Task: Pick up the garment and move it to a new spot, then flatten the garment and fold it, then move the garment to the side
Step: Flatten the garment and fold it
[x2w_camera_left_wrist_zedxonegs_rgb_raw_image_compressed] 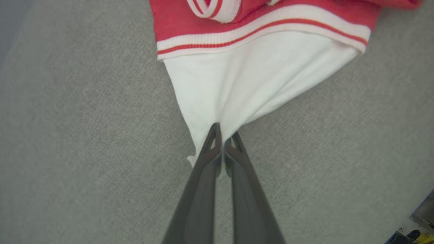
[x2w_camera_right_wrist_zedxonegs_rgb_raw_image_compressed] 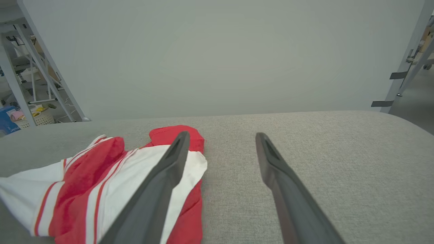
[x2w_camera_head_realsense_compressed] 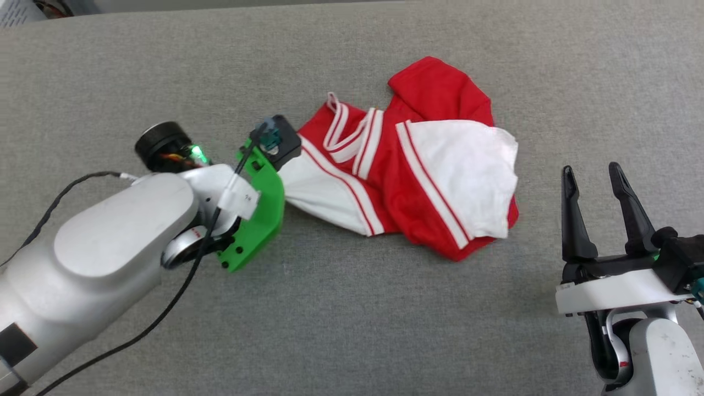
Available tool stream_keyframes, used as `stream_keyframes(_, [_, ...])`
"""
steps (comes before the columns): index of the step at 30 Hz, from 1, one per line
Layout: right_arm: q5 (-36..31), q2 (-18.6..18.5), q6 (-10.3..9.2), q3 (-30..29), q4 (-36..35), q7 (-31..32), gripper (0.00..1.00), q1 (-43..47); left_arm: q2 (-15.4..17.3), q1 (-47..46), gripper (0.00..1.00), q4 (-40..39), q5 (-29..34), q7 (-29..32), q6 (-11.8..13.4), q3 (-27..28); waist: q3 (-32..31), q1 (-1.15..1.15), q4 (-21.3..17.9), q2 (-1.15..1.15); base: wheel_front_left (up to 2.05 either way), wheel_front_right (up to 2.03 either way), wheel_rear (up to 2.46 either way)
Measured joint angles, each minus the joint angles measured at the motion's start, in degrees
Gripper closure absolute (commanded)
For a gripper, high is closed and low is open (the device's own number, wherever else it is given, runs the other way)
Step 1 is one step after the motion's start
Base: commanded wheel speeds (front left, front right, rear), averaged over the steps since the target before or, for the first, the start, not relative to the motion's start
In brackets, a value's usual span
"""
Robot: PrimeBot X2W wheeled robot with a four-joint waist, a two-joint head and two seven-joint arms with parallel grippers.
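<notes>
Clamping a white sleeve [x2w_camera_left_wrist_zedxonegs_rgb_raw_image_compressed: 237, 84] of the jersey [x2w_camera_head_realsense_compressed: 388, 187], the left tool [x2w_camera_left_wrist_zedxonegs_rgb_raw_image_compressed: 223, 135] looks set to drag it; the right tool [x2w_camera_head_realsense_compressed: 590, 170] hangs spread apart.

Grey woven-fabric tabletop [x2w_camera_head_realsense_compressed: 352, 319], flat and plain; its far edge curves down at the right in the right wrist view. Behind it is a plain pale wall [x2w_camera_right_wrist_zedxonegs_rgb_raw_image_compressed: 217, 57]. Left of the wall are slanted grey metal frame bars [x2w_camera_right_wrist_zedxonegs_rgb_raw_image_compressed: 51, 67]. Past them is floor clutter: a white perforated basket [x2w_camera_right_wrist_zedxonegs_rgb_raw_image_compressed: 42, 118], a blue box [x2w_camera_right_wrist_zedxonegs_rgb_raw_image_compressed: 6, 122] at the frame edge and a pink item [x2w_camera_right_wrist_zedxonegs_rgb_raw_image_compressed: 16, 115] between the two. Right of the wall is a slanted grey metal post [x2w_camera_right_wrist_zedxonegs_rgb_raw_image_compressed: 407, 61] with two dark tabs [x2w_camera_right_wrist_zedxonegs_rgb_raw_image_compressed: 398, 75] sticking out, and grey floor [x2w_camera_right_wrist_zedxonegs_rgb_raw_image_compressed: 413, 112] beyond. A white gridded object [x2w_camera_head_realsense_compressed: 19, 11] sits in the head view's top-left corner, off the tabletop. The lower-right corner of the left wrist view has blue, black and yellow bits [x2w_camera_left_wrist_zedxonegs_rgb_raw_image_compressed: 412, 234], too blurred to identify.
</notes>
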Motion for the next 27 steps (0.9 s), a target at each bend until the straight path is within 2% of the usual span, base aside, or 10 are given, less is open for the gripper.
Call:
stream_keyframes(2, [-0.11, 0.0, 0.0, -0.09, -0.02, 0.0, 0.0, 0.03, 1.54, 2.04, 1.0, 1.02, -0.37, -0.02, 0.0, 0.0, -0.51, 0.0, 0.67, 0.0, 0.0, 0.0, 0.0])
stream_keyframes(6, [-0.57, 0.01, 0.0, 0.01, 0.08, 0.0, 0.0, 0.08, 2.52, 6.08, 1.0, 4.41, -1.59, -0.64, 0.04, -0.1, -0.54, 0.0, 1.12, 0.0, 0.0, 0.0, 0.0])
stream_keyframes(13, [-0.92, 0.01, 0.0, -0.32, 0.49, 0.0, 0.0, 0.12, 1.38, 9.37, 1.0, 10.98, -4.21, -5.13, 0.25, 1.21, 0.46, 0.0, 0.06, 0.0, 0.0, 0.0, 0.0])
stream_keyframes(14, [-0.99, 0.01, 0.0, -0.49, 0.6, 0.0, 0.0, 0.15, 1.11, 9.76, 0.71, 11.68, -4.19, -6.87, 0.27, 1.56, 0.32, 0.0, 0.0, 0.0, 0.0, 0.0, 0.0])
stream_keyframes(15, [-1.12, 0.02, 0.0, -0.71, 0.63, 0.0, 0.0, 0.29, 0.77, 10.34, 0.0, 12.18, -4.0, -9.1, 0.54, 1.92, 0.08, 0.0, -0.04, 0.0, 0.0, 0.0, 0.0])
stream_keyframes(20, [-1.35, -0.2, 0.0, -2.11, 0.12, 0.0, 0.0, 1.59, -1.0, 14.0, 0.0, 12.67, -3.49, -21.98, 4.59, 5.36, -2.07, 0.0, 0.17, 0.0, 0.0, 0.0, 0.0])
stream_keyframes(22, [-1.37, -1.0, 0.0, -2.9, -0.51, 0.0, 0.0, 1.94, -0.96, 16.24, 0.0, 11.1, -3.03, -28.89, 7.98, 7.76, -3.58, 0.0, 0.62, 0.0, 0.0, 0.0, 0.0])
stream_keyframes(27, [-1.37, -3.59, 0.0, -4.5, -2.6, -0.01, 0.0, 1.89, 0.05, 20.9, 0.0, 6.86, -2.1, -39.97, 15.8, 11.51, -6.67, 0.0, 2.06, 0.0, 0.0, 0.0, 0.0])
